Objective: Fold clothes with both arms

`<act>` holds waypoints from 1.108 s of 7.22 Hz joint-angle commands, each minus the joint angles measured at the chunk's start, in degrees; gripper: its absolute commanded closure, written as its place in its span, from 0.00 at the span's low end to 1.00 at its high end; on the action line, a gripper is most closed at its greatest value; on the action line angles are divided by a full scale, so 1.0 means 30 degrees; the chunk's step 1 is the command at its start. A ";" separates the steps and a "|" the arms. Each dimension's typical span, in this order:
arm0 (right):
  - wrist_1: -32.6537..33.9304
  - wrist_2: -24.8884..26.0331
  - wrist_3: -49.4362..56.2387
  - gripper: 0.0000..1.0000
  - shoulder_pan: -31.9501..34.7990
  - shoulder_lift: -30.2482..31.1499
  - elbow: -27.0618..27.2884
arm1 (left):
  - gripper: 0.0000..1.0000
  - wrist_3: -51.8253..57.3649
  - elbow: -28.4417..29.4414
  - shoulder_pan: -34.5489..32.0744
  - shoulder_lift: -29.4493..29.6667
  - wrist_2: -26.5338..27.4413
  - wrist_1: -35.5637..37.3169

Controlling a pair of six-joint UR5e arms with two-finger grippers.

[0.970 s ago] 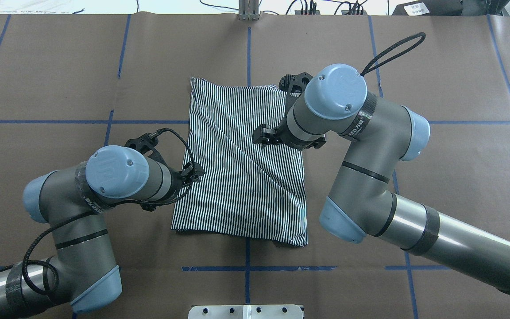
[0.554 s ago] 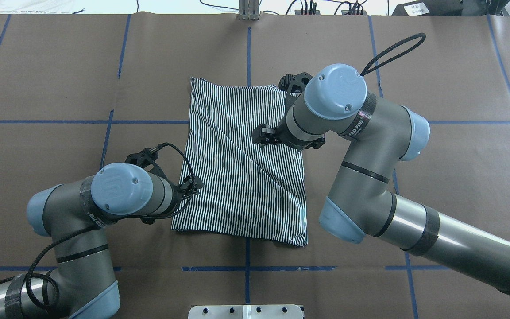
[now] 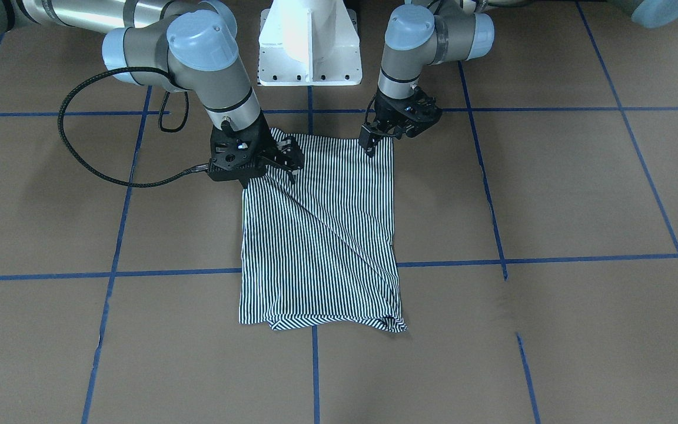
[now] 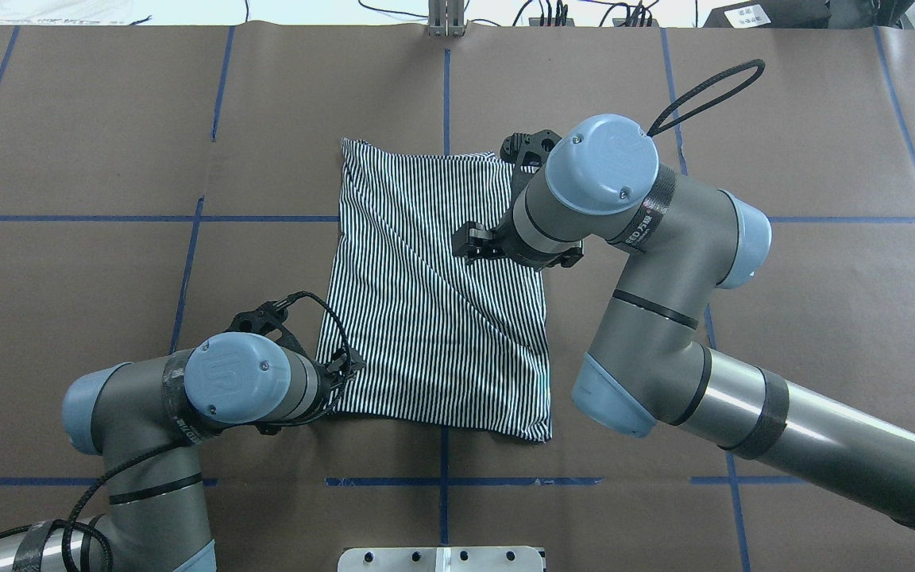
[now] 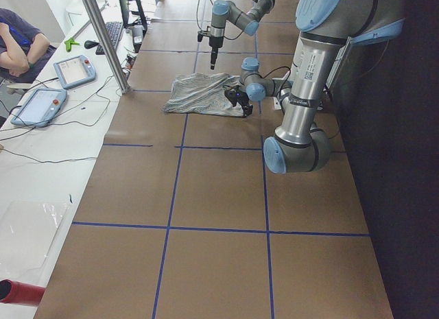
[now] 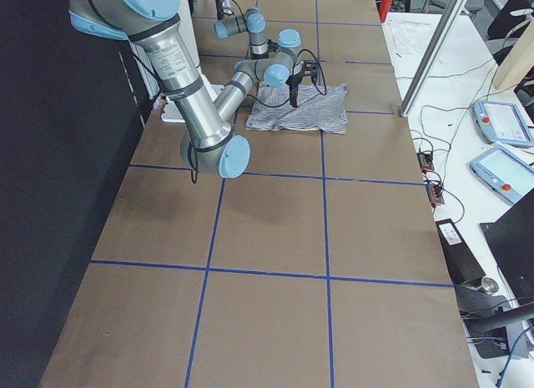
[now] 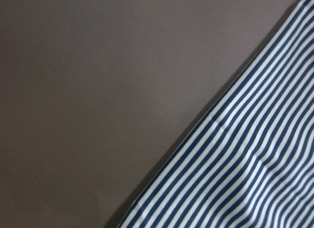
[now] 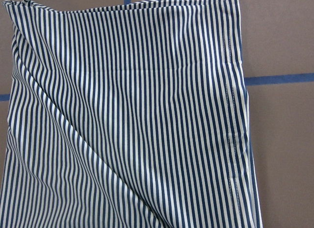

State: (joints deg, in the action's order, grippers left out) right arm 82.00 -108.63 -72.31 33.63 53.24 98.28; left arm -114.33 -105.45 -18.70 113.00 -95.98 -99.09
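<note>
The left gripper [image 3: 370,144] sits at a corner of the folded striped shirt [image 3: 315,235] mid-table [image 3: 551,206], while the right gripper [image 3: 285,160] hovers above it; their openings cannot be told. The soft, light cloth probably handles best pinched at its corners.

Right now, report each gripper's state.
Left gripper: cannot tell, at the edge of the shirt.
Right gripper: cannot tell, over the shirt.

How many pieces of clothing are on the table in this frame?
1: a navy-and-white striped shirt, folded to a rough rectangle, lying flat at the middle of the brown paper-covered table. Any garment hidden beneath it would not show.
</note>
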 commanded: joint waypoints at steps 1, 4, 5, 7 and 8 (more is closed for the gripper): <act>0.0000 0.0000 -0.0156 0.00 -0.0018 0.0007 0.0167 | 0.06 -0.0005 -0.0006 0.0023 -0.0020 0.0002 0.0070; 0.0000 0.0000 -0.0156 0.00 -0.0048 0.0124 0.0256 | 0.23 -0.0005 0.0024 0.0023 -0.0020 0.0002 0.0070; 0.0000 0.0000 -0.0156 0.00 -0.0077 0.0154 0.0256 | 0.40 -0.0005 0.0024 0.0023 0.0009 0.0002 0.0070; 0.0000 0.0029 -0.0156 0.00 -0.0077 0.0183 0.0227 | 0.78 -0.0005 -0.0005 0.0082 0.0125 0.0002 0.0099; 0.0000 0.0029 -0.0156 0.00 -0.0077 0.0212 0.0227 | 0.90 -0.0005 -0.0035 0.0111 0.0127 0.0031 0.0099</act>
State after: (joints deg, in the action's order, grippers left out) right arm 82.00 -108.56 -72.77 33.43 53.77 99.01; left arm -114.35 -105.46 -18.45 113.25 -95.95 -98.82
